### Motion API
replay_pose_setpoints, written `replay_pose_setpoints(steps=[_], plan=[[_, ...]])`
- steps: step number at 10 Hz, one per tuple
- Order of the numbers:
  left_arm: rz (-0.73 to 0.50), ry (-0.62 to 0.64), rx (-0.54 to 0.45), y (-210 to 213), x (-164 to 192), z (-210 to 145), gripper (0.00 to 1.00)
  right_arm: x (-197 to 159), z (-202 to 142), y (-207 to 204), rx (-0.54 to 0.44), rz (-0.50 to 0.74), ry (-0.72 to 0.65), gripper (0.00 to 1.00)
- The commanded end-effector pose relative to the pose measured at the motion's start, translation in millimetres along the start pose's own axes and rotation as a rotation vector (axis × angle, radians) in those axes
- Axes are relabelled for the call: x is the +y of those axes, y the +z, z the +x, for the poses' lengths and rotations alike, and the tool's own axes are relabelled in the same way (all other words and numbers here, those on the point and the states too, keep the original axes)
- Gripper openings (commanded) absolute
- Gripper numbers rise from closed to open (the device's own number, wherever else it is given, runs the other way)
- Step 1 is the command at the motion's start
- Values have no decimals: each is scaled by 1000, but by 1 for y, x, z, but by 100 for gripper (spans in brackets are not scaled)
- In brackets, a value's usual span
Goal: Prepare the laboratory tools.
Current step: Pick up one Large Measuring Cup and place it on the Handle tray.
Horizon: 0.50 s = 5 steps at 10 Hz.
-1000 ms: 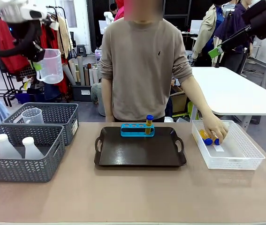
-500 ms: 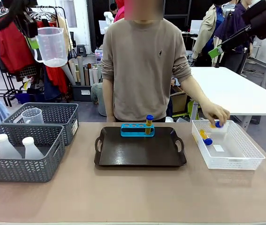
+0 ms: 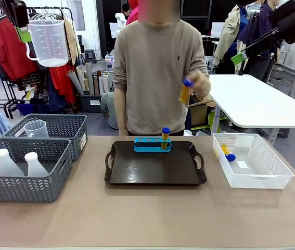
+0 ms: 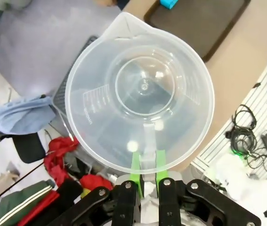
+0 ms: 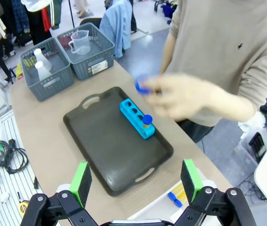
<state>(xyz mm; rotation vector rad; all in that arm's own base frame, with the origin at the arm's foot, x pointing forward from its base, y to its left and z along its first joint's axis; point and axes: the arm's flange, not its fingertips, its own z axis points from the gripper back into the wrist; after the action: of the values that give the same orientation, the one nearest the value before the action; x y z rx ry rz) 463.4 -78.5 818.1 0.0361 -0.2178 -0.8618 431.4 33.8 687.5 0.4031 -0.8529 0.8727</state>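
Left tool (image 4: pixel 146 162) grips the clear beaker (image 3: pixel 47 41) by its handle, high up — right tool (image 5: pixel 136 175) gapes open above the tray (image 5: pixel 105 141).

Even indoor light is falling across a beige tabletop (image 3: pixel 147 213) that is filling the foreground. Behind it, red garments (image 3: pixel 7 47) are hanging from a rack on the left, and pale cardboard rolls (image 3: pixel 92 78) are standing upright beside them. A white table (image 3: pixel 261 104) is standing to the right, farther back. The grey floor (image 4: pixel 25 47) is stretching out beyond the table edge, where a blue jacket (image 5: pixel 119 19) is draping over a chair. Black cables (image 4: pixel 244 127) are lying coiled on a white slatted panel (image 4: pixel 265 94) low beside the table.
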Motion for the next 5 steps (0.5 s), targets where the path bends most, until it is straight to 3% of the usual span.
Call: replay_pose_setpoints(steps=[1, 2, 5], plan=[[-11, -26, -49, 12, 11, 0, 0, 1, 0, -1, -9, 7, 1, 100], [0, 0, 0, 0, 0, 0, 0, 1, 0, -1, -9, 7, 1, 100], [0, 0, 0, 0, 0, 0, 0, 1, 0, -1, -9, 7, 1, 100]])
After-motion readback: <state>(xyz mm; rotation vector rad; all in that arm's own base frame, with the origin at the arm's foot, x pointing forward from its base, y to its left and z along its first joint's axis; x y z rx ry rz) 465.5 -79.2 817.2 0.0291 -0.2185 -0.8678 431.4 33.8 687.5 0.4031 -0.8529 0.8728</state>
